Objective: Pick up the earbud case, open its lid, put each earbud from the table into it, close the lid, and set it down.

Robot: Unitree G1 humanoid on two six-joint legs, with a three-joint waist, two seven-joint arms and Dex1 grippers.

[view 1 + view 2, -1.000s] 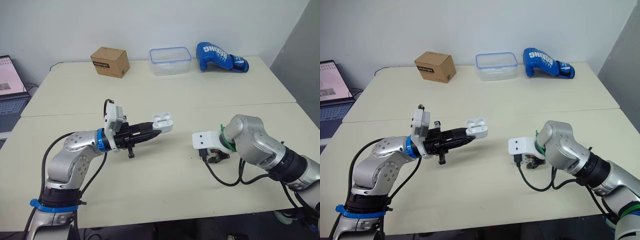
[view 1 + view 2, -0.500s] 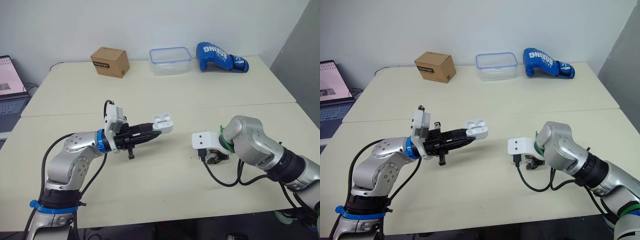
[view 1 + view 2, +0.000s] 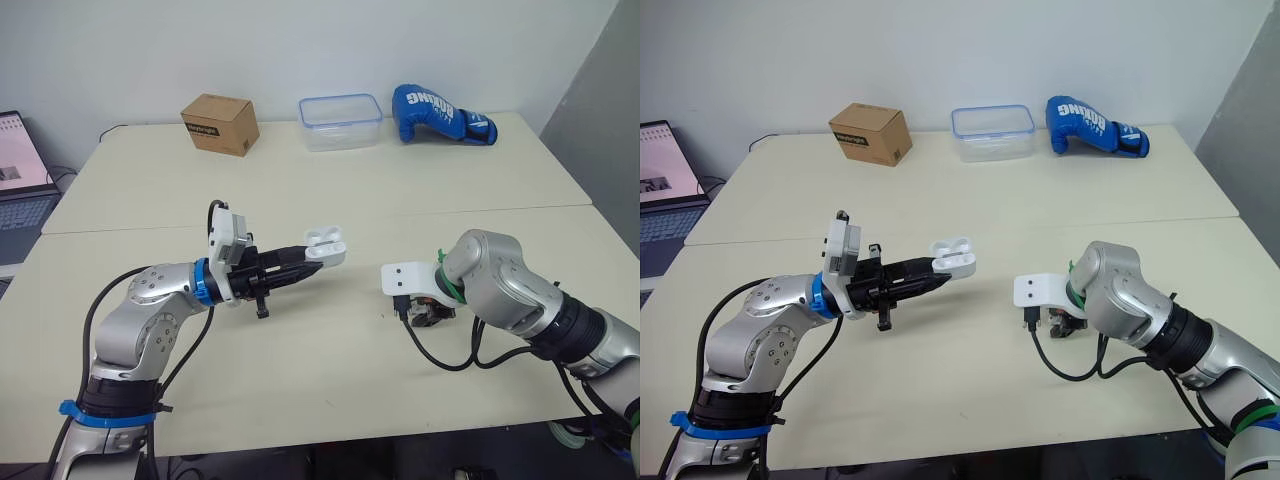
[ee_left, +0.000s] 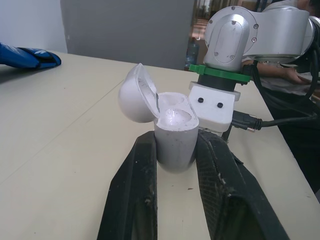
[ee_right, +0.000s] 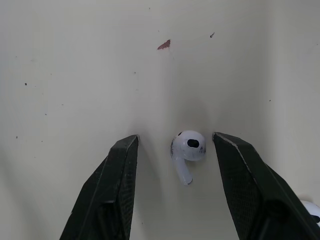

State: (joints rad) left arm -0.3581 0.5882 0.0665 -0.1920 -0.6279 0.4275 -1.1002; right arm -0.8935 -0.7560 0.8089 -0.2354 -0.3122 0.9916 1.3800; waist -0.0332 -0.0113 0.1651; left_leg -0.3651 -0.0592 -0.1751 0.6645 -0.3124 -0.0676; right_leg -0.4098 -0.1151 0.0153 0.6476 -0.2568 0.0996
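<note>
Since a second ago your right arm has edged slightly toward your left one, low over the table; your left arm has stayed where it was, the case raised.

Your right gripper [image 5: 176, 137] stands open with its tips down at the tabletop. One black finger sits on each side of an earbud [image 5: 187, 149], and there is a gap on both sides, so neither finger touches it. The earbud lies on the table [image 3: 330, 190], its stem pointing back toward the wrist. A second earbud [image 5: 311, 210] shows in part just beyond the outer side of one finger, also on the table. A small reddish speck [image 5: 164, 45] marks the surface farther ahead of the fingertips.

Your left gripper [image 4: 176, 142] is clamped on the earbud case [image 4: 172, 132], one finger pressed on each side of its lower body, holding it in the air above the table. The lid [image 4: 136, 95] is swung open and back, and the two wells in the top of the case face upward. The case is held near your right wrist, but apart from it.

At the far edge of the table, well away from both arms, stand a cardboard box [image 3: 220, 123], a clear plastic container [image 3: 341, 121] with a blue-rimmed lid, and a blue boxing glove [image 3: 440, 113]. A laptop [image 3: 18, 175] sits off the table's left side.
</note>
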